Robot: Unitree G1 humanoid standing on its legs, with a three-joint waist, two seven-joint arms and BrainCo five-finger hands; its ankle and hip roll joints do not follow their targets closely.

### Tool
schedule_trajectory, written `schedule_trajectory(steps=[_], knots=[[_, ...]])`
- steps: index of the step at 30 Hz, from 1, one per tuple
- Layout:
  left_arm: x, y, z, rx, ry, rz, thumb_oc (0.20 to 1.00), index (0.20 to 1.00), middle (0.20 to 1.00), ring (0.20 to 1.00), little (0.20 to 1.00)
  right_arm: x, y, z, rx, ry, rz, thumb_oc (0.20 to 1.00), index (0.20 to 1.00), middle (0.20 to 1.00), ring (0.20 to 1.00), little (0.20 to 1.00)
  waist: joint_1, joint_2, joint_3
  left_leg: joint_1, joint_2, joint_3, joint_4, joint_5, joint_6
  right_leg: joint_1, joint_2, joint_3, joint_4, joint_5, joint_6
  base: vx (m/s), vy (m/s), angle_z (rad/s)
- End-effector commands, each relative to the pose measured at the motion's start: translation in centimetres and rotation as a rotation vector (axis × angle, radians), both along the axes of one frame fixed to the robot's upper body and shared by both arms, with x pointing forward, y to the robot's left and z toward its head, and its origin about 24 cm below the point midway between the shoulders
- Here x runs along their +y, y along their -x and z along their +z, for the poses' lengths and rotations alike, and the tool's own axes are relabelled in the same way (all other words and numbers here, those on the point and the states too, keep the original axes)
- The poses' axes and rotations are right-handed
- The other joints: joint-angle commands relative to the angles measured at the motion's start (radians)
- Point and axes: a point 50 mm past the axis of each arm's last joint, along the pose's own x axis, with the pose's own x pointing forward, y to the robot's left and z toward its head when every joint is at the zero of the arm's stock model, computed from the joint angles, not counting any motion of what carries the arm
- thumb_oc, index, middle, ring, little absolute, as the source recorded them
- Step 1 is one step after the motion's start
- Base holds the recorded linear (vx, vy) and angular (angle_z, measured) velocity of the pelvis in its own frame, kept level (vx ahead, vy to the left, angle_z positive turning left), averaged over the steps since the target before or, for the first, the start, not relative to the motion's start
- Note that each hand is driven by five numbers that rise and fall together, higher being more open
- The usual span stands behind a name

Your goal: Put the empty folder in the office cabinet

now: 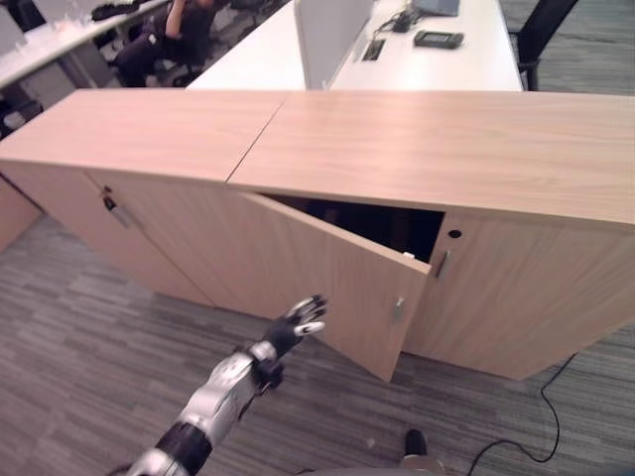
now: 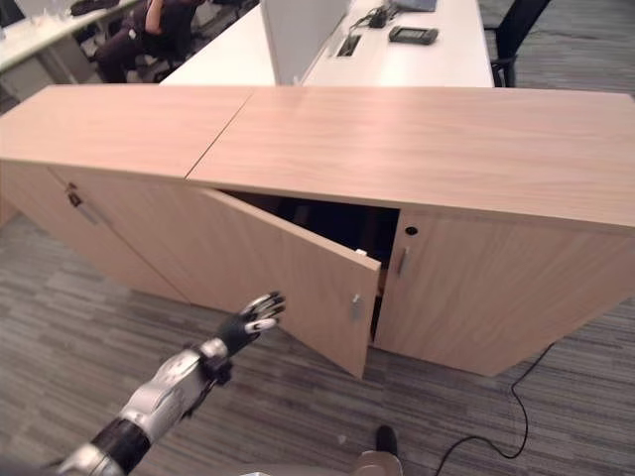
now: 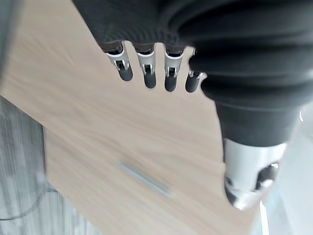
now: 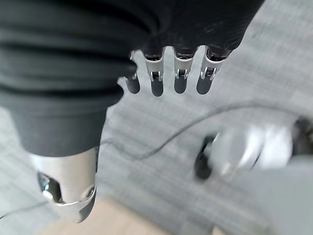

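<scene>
A low wooden office cabinet (image 1: 437,149) stands in front of me. Its left door (image 1: 327,273) is swung partly outward, showing a dark interior (image 1: 382,226). A small metal handle (image 1: 398,308) sits near the door's free edge, and this handle (image 3: 144,178) also appears past the fingers in the left wrist view. My left hand (image 1: 298,322) is open with straight fingers, held just in front of the door's face and left of the handle, holding nothing. My right hand (image 4: 178,81) hangs open over the grey carpet, holding nothing.
The cabinet's right door (image 1: 526,297) is closed. A second closed cabinet (image 1: 129,139) adjoins on the left. Behind are a white desk (image 1: 437,59) with a divider panel (image 1: 332,35), a seated person (image 1: 169,40) and a black chair (image 1: 541,30). Grey carpet (image 1: 89,337) lies in front.
</scene>
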Motion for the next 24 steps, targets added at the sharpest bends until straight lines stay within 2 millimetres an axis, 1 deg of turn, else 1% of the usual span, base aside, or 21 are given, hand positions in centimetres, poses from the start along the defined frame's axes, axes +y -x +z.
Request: schedule_trajectory(steps=[1,3,6,9,10,11,12,14,15,17,18,19,20,21,22,23,24], knots=[[0.7,-1.5,1.4,-0.079,0.001,0.009,1.0,1.0,1.0,1.0,1.0,1.8,0.7,-0.6,0.033,-0.041,-0.015,1.0,1.0,1.0,1.0,1.0,0.0,-0.057,-0.055,-0.049,-0.022,-0.044,0.011,-0.071,0.001,-0.048,-0.012,-0.005,0.007,-0.054,0.086,0.04,-0.098,-0.02],[1.4,-0.8,0.4,-0.037,-0.002,0.055,1.0,1.0,1.0,1.0,1.0,1.4,0.1,-0.5,0.011,-0.021,-0.017,1.0,1.0,1.0,1.0,1.0,0.002,-0.059,-0.061,-0.047,-0.002,-0.044,0.012,-0.062,-0.011,-0.038,0.01,0.002,0.005,-0.071,0.075,0.04,-0.123,-0.02],[1.4,-0.9,-0.1,-0.022,-0.013,0.085,1.0,1.0,1.0,1.0,1.0,1.1,-0.8,-0.4,-0.016,-0.006,-0.006,1.0,1.0,1.0,1.0,1.0,0.001,-0.057,-0.072,-0.041,0.027,-0.039,0.012,-0.047,-0.029,-0.025,0.036,0.004,0.004,-0.091,0.06,0.05,-0.134,-0.03],[0.7,-1.9,-0.4,-0.021,-0.044,0.097,1.0,1.0,1.0,1.0,1.0,0.9,-1.5,-0.3,-0.034,0.008,0.029,1.0,1.0,1.0,1.0,1.0,-0.009,-0.055,-0.08,-0.032,0.055,-0.033,0.013,-0.032,-0.046,-0.013,0.061,0.01,0.006,-0.109,0.044,0.06,-0.142,-0.03],[0.2,-2.6,-0.4,-0.022,-0.066,0.103,1.0,1.0,1.0,1.0,1.0,0.8,-1.9,-0.2,-0.039,0.014,0.05,1.0,1.0,1.0,1.0,1.0,-0.018,-0.058,-0.085,-0.027,0.071,-0.027,0.015,-0.024,-0.055,-0.009,0.077,0.017,0.006,-0.116,0.036,0.05,-0.124,-0.02],[0.2,-2.7,-0.4,-0.023,-0.066,0.102,1.0,1.0,1.0,1.0,1.0,0.7,-1.9,-0.2,-0.04,0.014,0.049,1.0,1.0,1.0,1.0,1.0,-0.017,-0.057,-0.084,-0.026,0.072,-0.026,0.015,-0.024,-0.055,-0.008,0.078,0.017,0.006,-0.116,0.036,0.05,-0.143,0.0],[-0.2,-3.2,-0.2,-0.037,-0.076,0.096,1.0,1.0,1.0,1.0,1.0,0.7,-2.0,-0.2,-0.041,0.017,0.06,1.0,1.0,1.0,1.0,1.0,-0.022,-0.059,-0.087,-0.023,0.082,-0.02,0.016,-0.02,-0.059,-0.006,0.088,0.022,0.007,-0.12,0.033,0.05,-0.102,-0.06],[-0.6,-3.8,0.0,-0.047,-0.093,0.095,1.0,1.0,1.0,1.0,1.0,0.8,-1.8,-0.2,-0.033,0.013,0.068,1.0,1.0,1.0,1.0,1.0,-0.027,-0.064,-0.092,-0.012,0.105,-0.008,0.021,-0.015,-0.067,0.0,0.108,0.032,0.008,-0.129,0.025,0.09,-0.183,-0.24],[-1.2,-4.4,0.3,-0.063,-0.105,0.079,1.0,1.0,1.0,1.0,1.0,0.9,-1.5,-0.3,-0.023,0.007,0.078,1.0,1.0,1.0,1.0,1.0,-0.034,-0.07,-0.093,-0.003,0.131,0.003,0.033,-0.014,-0.073,0.006,0.129,0.045,0.009,-0.137,0.016,0.09,-0.215,-0.33],[-1.7,-5.3,0.7,-0.085,-0.131,0.061,1.0,1.0,1.0,1.0,1.0,1.0,-1.0,-0.3,-0.007,0.003,0.078,1.0,1.0,1.0,1.0,1.0,-0.041,-0.079,-0.093,0.001,0.159,0.013,0.064,-0.017,-0.078,0.014,0.15,0.057,0.009,-0.146,0.006,0.06,-0.168,-0.24],[-1.7,-5.3,0.7,-0.086,-0.131,0.06,1.0,1.0,1.0,1.0,1.0,1.0,-1.0,-0.3,-0.008,0.003,0.078,1.0,1.0,1.0,1.0,1.0,-0.039,-0.079,-0.092,0.001,0.161,0.014,0.066,-0.018,-0.079,0.015,0.151,0.058,0.01,-0.146,0.005,0.06,-0.157,-0.24],[-1.9,-5.8,1.3,-0.109,-0.129,0.061,1.0,1.0,1.0,1.0,1.0,1.1,-0.5,-0.4,0.004,-0.001,0.076,1.0,1.0,1.0,1.0,1.0,-0.041,-0.087,-0.089,-0.001,0.183,0.015,0.101,-0.021,-0.078,0.022,0.165,0.07,0.012,-0.149,-0.004,0.05,-0.133,-0.3],[-1.9,-5.9,1.4,-0.113,-0.133,0.064,1.0,1.0,1.0,1.0,1.0,1.1,-0.7,-0.4,0.0,-0.001,0.078,1.0,1.0,1.0,1.0,1.0,-0.036,-0.092,-0.083,-0.009,0.191,0.002,0.129,-0.019,-0.078,0.025,0.171,0.079,0.012,-0.152,-0.008,0.04,-0.159,-0.3],[-1.9,-6.0,1.5,-0.12,-0.136,0.068,1.0,1.0,1.0,1.0,1.0,1.1,-0.7,-0.4,-0.001,0.0,0.079,1.0,1.0,1.0,1.0,1.0,-0.026,-0.097,-0.077,-0.023,0.188,-0.032,0.151,-0.018,-0.073,0.029,0.175,0.093,0.012,-0.153,-0.013,0.0,-0.067,-0.32],[-1.9,-6.0,1.5,-0.121,-0.136,0.068,1.0,1.0,1.0,1.0,1.0,1.1,-0.8,-0.4,-0.001,0.0,0.079,1.0,1.0,1.0,1.0,1.0,-0.026,-0.097,-0.077,-0.026,0.189,-0.034,0.155,-0.021,-0.073,0.028,0.175,0.092,0.012,-0.153,-0.013,-0.01,-0.058,-0.39],[-1.6,-5.8,1.4,-0.121,-0.143,0.074,1.0,1.0,1.0,1.0,1.0,1.0,-0.8,-0.3,-0.002,0.002,0.083,1.0,1.0,1.0,1.0,1.0,-0.012,-0.105,-0.07,-0.046,0.173,-0.093,0.18,-0.034,-0.06,0.033,0.179,0.108,0.013,-0.153,-0.019,0.02,-0.1,-0.68],[-1.0,-5.3,1.1,-0.111,-0.155,0.091,1.0,1.0,1.0,1.0,1.0,1.4,-0.6,-0.5,0.001,-0.012,0.093,1.0,1.0,1.0,1.0,1.0,0.015,-0.125,-0.068,-0.08,0.121,-0.222,0.198,-0.076,-0.03,0.046,0.183,0.14,0.011,-0.153,-0.028,0.07,-0.115,-0.7]])
